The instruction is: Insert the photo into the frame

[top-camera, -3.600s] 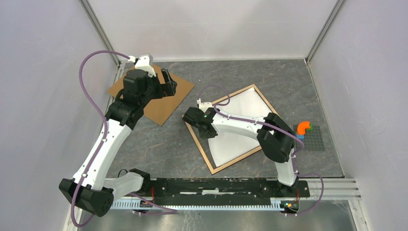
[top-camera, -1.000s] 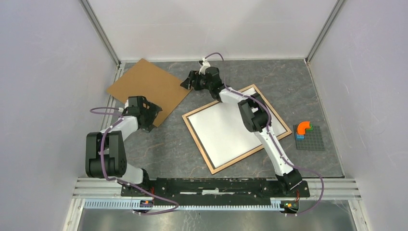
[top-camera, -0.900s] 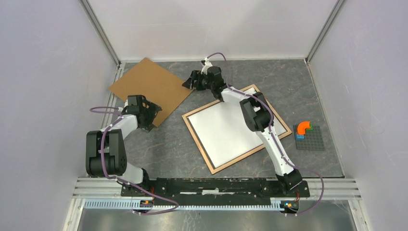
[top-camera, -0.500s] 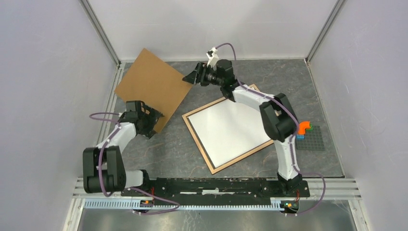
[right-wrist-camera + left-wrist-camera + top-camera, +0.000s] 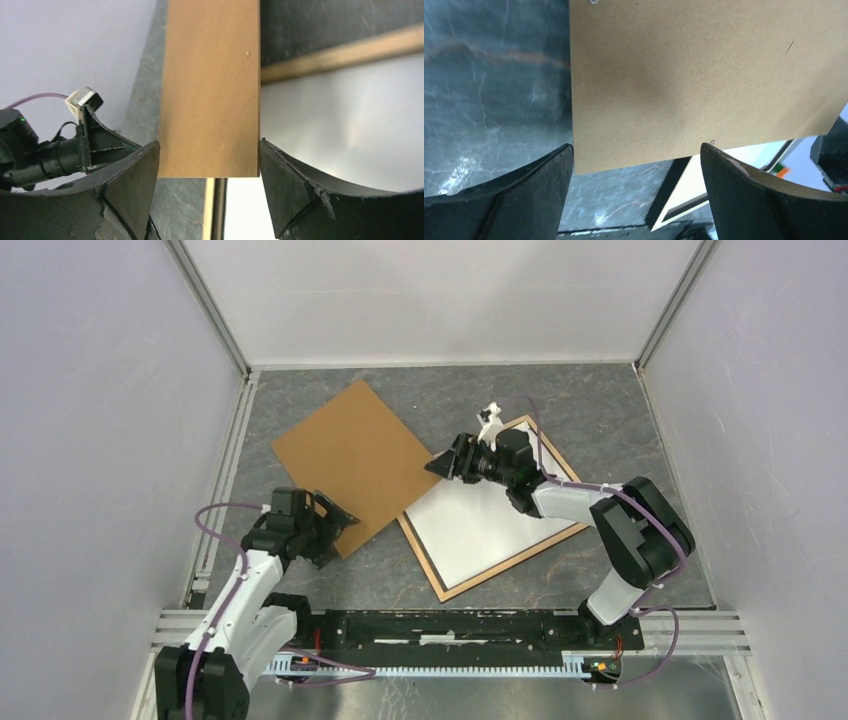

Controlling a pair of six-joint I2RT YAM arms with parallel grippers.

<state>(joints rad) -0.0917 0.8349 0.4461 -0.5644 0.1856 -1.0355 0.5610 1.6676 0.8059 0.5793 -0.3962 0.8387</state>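
Board (image 5: pixel 355 465) overlapping the left corner of the frame (image 5: pixel 510 566), left gripper (image 5: pixel 335 520) and right gripper (image 5: pixel 445 462) at adjacent corners, fingers seemingly grasping it, photo (image 5: pixel 480 525) white-side up inside frame.

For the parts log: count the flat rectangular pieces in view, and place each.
3: the brown backing board at left, the frame at right, the photo white side up inside it. The right arm may hide more.

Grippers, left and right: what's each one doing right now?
Left gripper: the backing board has its near edge across the gap between the jaws; clamped or not, cannot be told.
Right gripper: backing board fills the gap between the jaws; cannot be told either.
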